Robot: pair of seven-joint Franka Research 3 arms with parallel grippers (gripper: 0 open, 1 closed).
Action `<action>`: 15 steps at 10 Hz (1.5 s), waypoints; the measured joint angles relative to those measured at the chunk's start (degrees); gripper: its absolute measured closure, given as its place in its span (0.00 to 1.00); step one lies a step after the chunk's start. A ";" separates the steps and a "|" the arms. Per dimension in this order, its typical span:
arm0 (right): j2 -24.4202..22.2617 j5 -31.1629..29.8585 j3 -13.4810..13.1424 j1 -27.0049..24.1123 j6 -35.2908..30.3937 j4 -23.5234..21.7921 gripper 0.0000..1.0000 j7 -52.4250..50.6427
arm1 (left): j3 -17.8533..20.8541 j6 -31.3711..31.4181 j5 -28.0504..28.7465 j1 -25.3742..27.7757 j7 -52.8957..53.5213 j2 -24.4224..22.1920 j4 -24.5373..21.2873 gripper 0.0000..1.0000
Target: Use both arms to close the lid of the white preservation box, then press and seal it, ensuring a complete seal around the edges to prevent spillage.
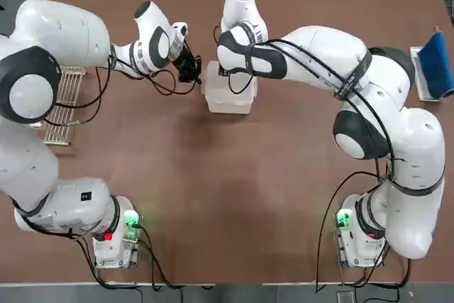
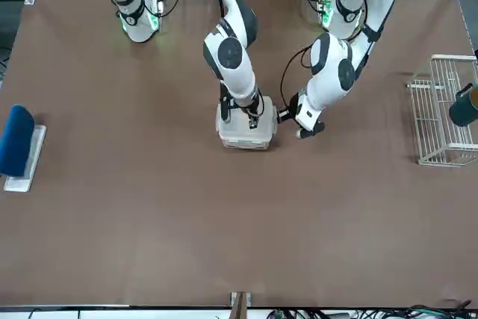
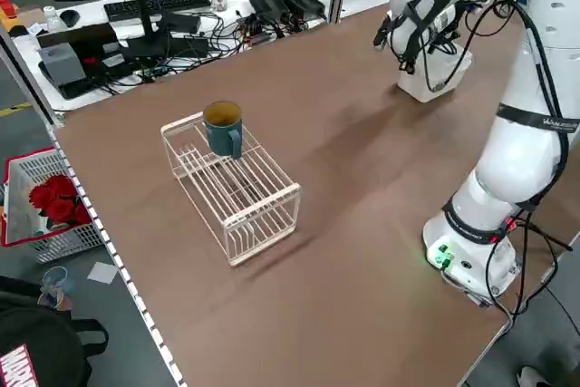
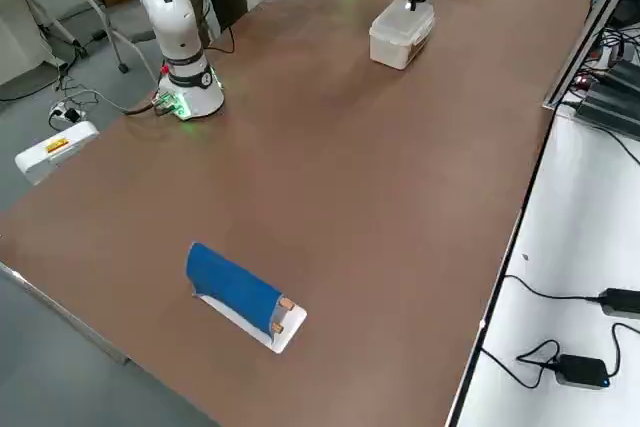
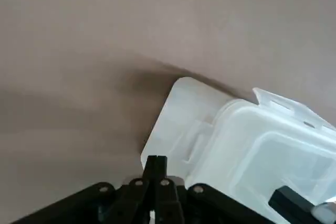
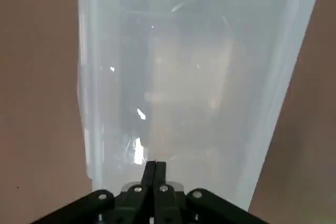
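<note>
On lid (image 6: 199, 77) | right pincer (image 6: 155, 165) closed, empty | left pincer (image 5: 156, 162) closed beside box (image 5: 262, 156); visible from top

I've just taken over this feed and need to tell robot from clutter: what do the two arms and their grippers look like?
Both arms, left and right, are glossy white rounded shells with grey round joints and loose black cables running along them. Each base shows a green light, with a red one beside it on the left base. The left gripper and right gripper are dark, with thin black jaws.
</note>
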 joint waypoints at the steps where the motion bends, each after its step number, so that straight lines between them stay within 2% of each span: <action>1: 0.00 0.00 0.00 0.00 0.02 -0.01 0.99 0.00 | 0.00 0.28 0.00 -0.04 0.00 0.01 0.00 0.99; 9: -0.02 0.00 -0.01 0.00 0.02 -0.02 0.99 0.00 | 0.02 5.47 0.00 -1.68 -0.10 3.09 -0.14 0.99; 15: -0.02 0.00 -0.03 0.00 0.01 -0.02 0.99 0.00 | 0.03 5.66 0.00 -1.74 -2.14 3.09 0.07 0.99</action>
